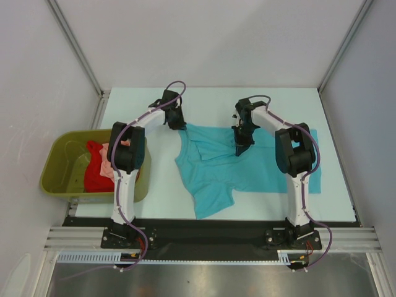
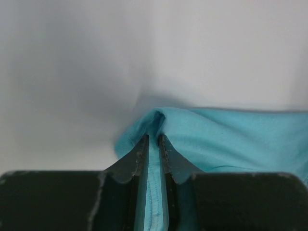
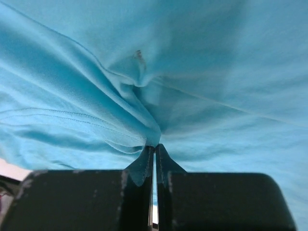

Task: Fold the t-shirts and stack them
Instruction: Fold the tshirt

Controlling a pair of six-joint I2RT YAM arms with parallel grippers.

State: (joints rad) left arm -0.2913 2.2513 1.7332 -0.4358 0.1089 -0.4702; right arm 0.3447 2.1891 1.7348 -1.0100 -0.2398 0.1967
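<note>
A turquoise-blue t-shirt (image 1: 216, 170) lies spread and rumpled across the middle of the table. My left gripper (image 1: 176, 122) is shut on its far left corner; in the left wrist view the hem (image 2: 156, 192) runs between the closed fingers. My right gripper (image 1: 241, 147) is shut on a pinched fold in the shirt's middle, and the right wrist view shows the cloth (image 3: 144, 130) gathered at the fingertips. A red t-shirt (image 1: 94, 176) and a salmon-pink t-shirt (image 1: 109, 162) lie crumpled in the olive-green tub (image 1: 59, 159) at the left.
The tub stands on the table's left end beside the left arm. Grey walls close in the back and both sides. A black rail runs along the near edge by the arm bases.
</note>
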